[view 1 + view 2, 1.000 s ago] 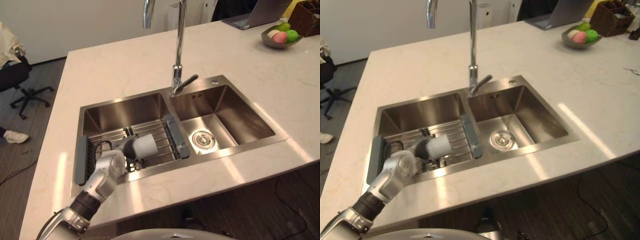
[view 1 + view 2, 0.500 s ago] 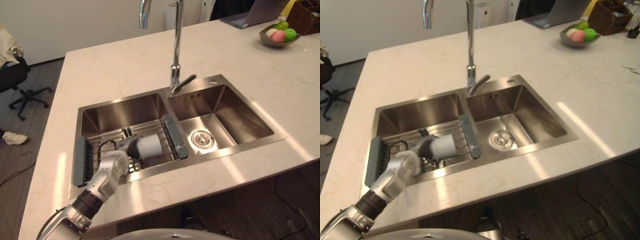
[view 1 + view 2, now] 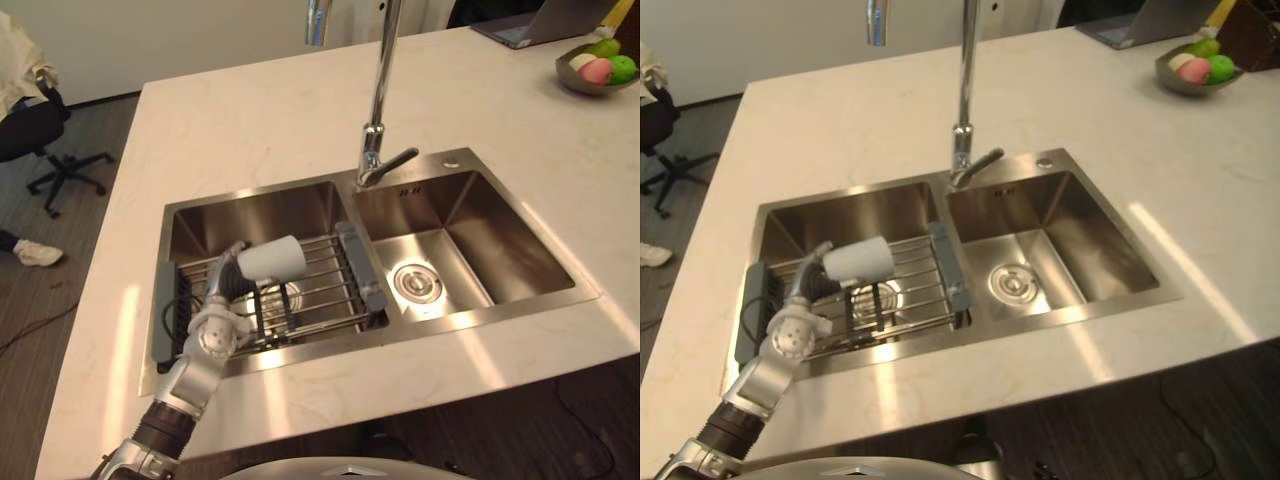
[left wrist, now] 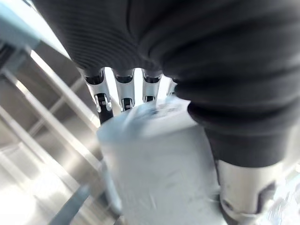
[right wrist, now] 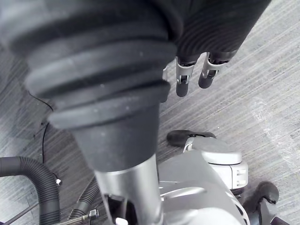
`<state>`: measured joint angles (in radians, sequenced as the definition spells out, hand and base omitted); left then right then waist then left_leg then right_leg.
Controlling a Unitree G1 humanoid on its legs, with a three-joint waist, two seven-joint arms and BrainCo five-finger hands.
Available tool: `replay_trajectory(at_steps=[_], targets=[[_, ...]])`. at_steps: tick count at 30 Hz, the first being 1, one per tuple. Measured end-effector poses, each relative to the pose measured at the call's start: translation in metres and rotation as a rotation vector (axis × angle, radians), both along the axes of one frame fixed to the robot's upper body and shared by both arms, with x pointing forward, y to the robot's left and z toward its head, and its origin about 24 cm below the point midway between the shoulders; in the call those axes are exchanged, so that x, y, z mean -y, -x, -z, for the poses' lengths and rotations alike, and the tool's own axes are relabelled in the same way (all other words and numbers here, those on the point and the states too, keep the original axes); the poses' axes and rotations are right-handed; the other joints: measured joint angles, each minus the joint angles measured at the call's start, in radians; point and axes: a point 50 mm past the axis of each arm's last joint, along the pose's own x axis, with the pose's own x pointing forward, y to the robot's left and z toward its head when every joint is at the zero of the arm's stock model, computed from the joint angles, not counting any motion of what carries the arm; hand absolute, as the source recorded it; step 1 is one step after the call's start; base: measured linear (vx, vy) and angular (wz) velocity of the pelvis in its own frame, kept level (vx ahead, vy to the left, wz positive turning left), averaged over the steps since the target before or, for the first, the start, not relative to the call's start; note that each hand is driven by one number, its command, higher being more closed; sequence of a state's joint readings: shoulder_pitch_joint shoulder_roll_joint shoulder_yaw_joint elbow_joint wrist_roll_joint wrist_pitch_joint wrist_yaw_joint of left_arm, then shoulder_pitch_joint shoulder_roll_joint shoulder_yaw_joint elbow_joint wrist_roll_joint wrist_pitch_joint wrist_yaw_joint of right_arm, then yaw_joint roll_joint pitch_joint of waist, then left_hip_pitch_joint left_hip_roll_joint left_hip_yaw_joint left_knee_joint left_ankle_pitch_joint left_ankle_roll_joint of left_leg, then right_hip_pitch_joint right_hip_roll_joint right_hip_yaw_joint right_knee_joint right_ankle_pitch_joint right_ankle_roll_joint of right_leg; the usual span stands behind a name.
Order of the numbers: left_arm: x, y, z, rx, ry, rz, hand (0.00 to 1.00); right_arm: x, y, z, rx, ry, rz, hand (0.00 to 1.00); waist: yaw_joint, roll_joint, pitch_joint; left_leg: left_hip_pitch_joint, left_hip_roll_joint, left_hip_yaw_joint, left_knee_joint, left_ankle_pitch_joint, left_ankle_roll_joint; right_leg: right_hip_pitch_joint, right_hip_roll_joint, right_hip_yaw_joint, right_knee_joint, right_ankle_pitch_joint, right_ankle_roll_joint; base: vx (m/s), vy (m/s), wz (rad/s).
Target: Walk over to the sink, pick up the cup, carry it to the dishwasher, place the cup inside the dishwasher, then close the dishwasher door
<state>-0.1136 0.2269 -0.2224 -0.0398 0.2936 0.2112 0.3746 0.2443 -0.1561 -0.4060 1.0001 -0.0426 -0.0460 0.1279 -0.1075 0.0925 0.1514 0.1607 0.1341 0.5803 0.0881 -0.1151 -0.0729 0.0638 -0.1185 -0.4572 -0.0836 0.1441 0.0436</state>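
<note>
Left hand (image 3: 228, 275) sat at the lower left of the frame, over the left basin of the steel sink (image 3: 455, 205), its fingers (image 4: 101, 96) curled round a white cup (image 3: 272, 258) and clamped on it. That cup was held on its side just above the wire rack (image 3: 325, 295) that spanned the left basin. Its long axis ran nearly level, from the hand at its left end out toward the right of the frame, the free end tipped slightly upward. Whether the free end was the mouth or the base could not be told.

Right hand (image 5: 182, 77) hung over the grey floor, fingers loose and apart, holding nothing.

At the middle of the frame a tall chrome tap (image 3: 378, 100) rose behind the divider between the two basins. The right basin showed a round drain (image 3: 417, 283). The pale stone table (image 3: 250, 120) surrounded the sink. A bowl of fruit (image 3: 598, 70) stood at its upper right, and an office chair (image 3: 45, 140) stood on the floor at upper left.
</note>
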Motion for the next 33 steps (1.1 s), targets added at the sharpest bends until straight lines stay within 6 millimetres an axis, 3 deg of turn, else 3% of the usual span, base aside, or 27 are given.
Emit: replay_trajectory(at_steps=[4,7,14,19,28,33], targets=[[-0.021,0.002,-0.034,0.250,0.315,-0.100,1.00,-0.005,0.006,0.002,-0.015,0.011,0.020,0.00,0.021,-0.018,-0.005,-0.001,-0.005,-0.006,-0.005,0.002,0.005,0.008,-0.006,-0.001,-0.005,0.001,0.001,-0.11,0.069,0.04],[-0.028,0.008,-0.041,0.343,0.513,-0.102,1.00,-0.008,0.008,0.003,-0.018,0.021,0.030,0.00,0.032,-0.031,-0.008,-0.001,-0.007,-0.009,-0.005,0.003,0.003,0.010,-0.009,-0.001,-0.005,0.003,-0.001,-0.06,0.043,0.02],[-0.022,0.022,-0.057,0.463,0.538,-0.014,1.00,-0.010,0.011,0.004,-0.032,0.016,0.037,0.00,0.048,-0.046,-0.018,-0.001,-0.023,-0.037,-0.024,0.011,0.004,0.011,-0.016,-0.008,-0.005,0.003,0.005,-0.02,0.042,0.05],[-0.022,0.025,-0.054,0.461,0.687,0.024,1.00,-0.016,0.013,0.007,-0.062,0.014,0.057,0.00,0.051,-0.063,-0.031,-0.002,-0.027,-0.051,-0.040,0.021,0.006,0.012,-0.016,-0.020,0.001,0.004,0.004,0.03,0.028,0.07],[-0.028,0.031,-0.039,0.423,1.277,0.088,1.00,-0.017,0.015,0.009,-0.084,0.007,0.063,0.00,0.059,-0.073,-0.039,0.012,-0.036,-0.058,-0.042,0.022,0.018,0.027,-0.017,-0.021,0.001,0.003,0.005,0.00,0.041,0.02],[-0.029,0.035,-0.024,0.363,1.497,0.072,1.00,-0.018,0.016,0.009,-0.093,0.002,0.064,0.00,0.060,-0.079,-0.046,0.014,-0.038,-0.058,-0.045,0.015,0.010,0.028,-0.018,-0.019,0.000,0.000,0.009,-0.03,0.034,0.00]])
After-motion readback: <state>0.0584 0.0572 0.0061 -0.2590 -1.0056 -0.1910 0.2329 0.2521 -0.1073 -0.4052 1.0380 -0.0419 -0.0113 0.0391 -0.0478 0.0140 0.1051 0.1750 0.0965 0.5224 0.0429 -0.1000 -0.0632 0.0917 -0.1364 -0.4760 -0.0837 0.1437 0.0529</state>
